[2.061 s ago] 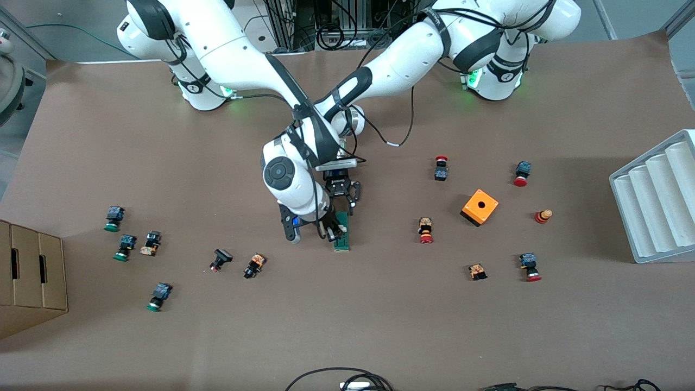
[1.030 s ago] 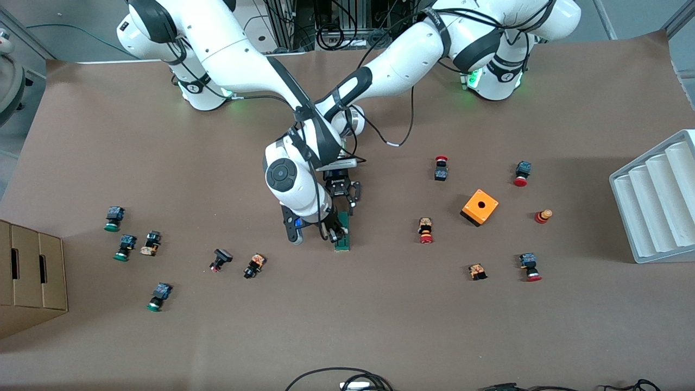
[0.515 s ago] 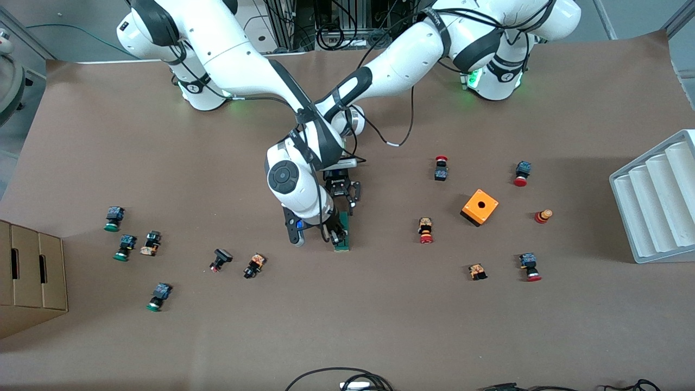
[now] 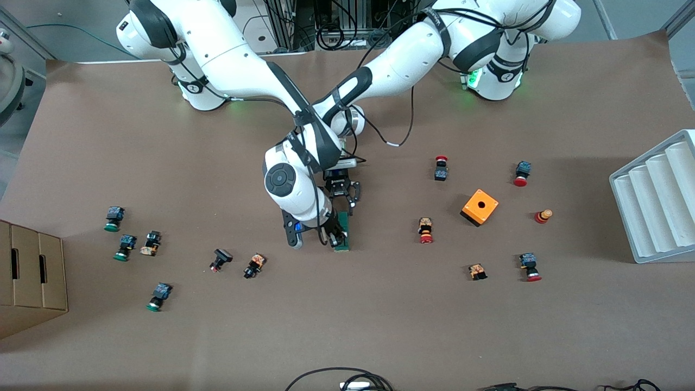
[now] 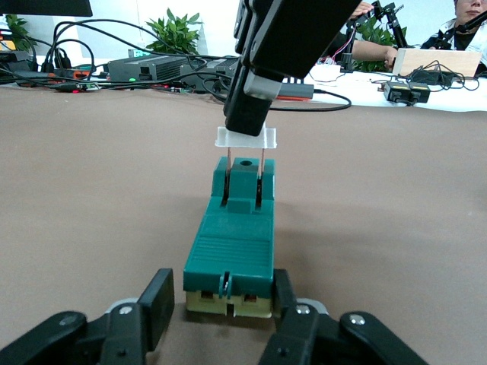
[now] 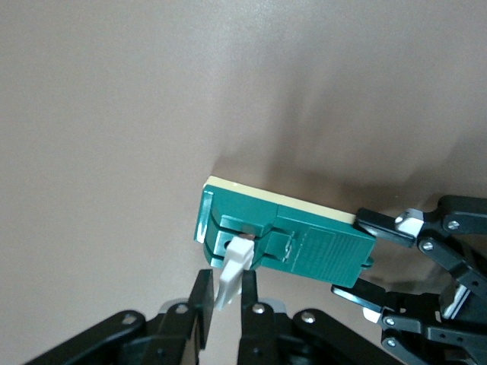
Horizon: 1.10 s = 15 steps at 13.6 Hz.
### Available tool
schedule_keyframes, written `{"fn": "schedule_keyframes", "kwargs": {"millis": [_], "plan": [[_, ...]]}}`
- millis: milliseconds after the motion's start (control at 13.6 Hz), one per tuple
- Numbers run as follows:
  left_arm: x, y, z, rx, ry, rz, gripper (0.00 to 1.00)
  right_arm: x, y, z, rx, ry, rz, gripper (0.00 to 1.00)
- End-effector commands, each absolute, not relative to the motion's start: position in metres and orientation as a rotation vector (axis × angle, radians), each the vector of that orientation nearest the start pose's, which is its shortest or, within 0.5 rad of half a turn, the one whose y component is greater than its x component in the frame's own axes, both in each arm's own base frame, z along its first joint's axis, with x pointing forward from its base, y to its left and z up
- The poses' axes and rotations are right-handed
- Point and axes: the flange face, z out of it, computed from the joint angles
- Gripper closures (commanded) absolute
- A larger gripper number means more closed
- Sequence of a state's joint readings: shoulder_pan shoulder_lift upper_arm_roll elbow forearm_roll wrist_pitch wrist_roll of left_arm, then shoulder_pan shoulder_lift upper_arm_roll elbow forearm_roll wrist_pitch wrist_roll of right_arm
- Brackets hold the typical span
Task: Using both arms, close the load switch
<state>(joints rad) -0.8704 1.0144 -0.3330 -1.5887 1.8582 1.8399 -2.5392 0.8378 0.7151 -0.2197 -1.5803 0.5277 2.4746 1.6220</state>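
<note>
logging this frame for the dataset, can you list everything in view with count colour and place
load switch: 1, green with white handle, mid-table
orange box: 1, orange with round hole, toward the left arm's end
red-capped push buttons: about 6, around the orange box
green-capped push buttons: 3, toward the right arm's end
other small buttons: about 4, dark or orange-backed, scattered
cardboard box: 1, brown, edge at the right arm's end
grey tray: 1, ribbed, edge at the left arm's end
table: 1, brown cover
left claw: 1, black, part open around the switch body's end
right claw: 1, black, shut on the white handle
</note>
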Motion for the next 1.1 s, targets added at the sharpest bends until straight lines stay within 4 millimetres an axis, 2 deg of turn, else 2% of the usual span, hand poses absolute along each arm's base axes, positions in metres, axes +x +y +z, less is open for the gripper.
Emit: {"fn": "schedule_keyframes", "kwargs": {"millis": [0, 515, 883, 1030], "plan": [[0.334, -0.578, 0.063, -2.517, -0.194, -1.794, 0.41, 0.59, 0.437, 0.237, -2.217, 1.752, 0.149, 0.8], [0.333, -0.577, 0.062, -2.517, -0.201, -1.784, 0.41, 0.598, 0.436, 0.231, -2.21, 1.752, 0.144, 0.8], [0.333, -0.576, 0.06, -2.518, -0.194, -1.781, 0.41, 0.606, 0.431, 0.219, -2.213, 1.758, 0.133, 0.8], [0.332, -0.577, 0.06, -2.523, -0.197, -1.778, 0.41, 0.61, 0.434, 0.213, -2.215, 1.75, 0.126, 0.8]]}}
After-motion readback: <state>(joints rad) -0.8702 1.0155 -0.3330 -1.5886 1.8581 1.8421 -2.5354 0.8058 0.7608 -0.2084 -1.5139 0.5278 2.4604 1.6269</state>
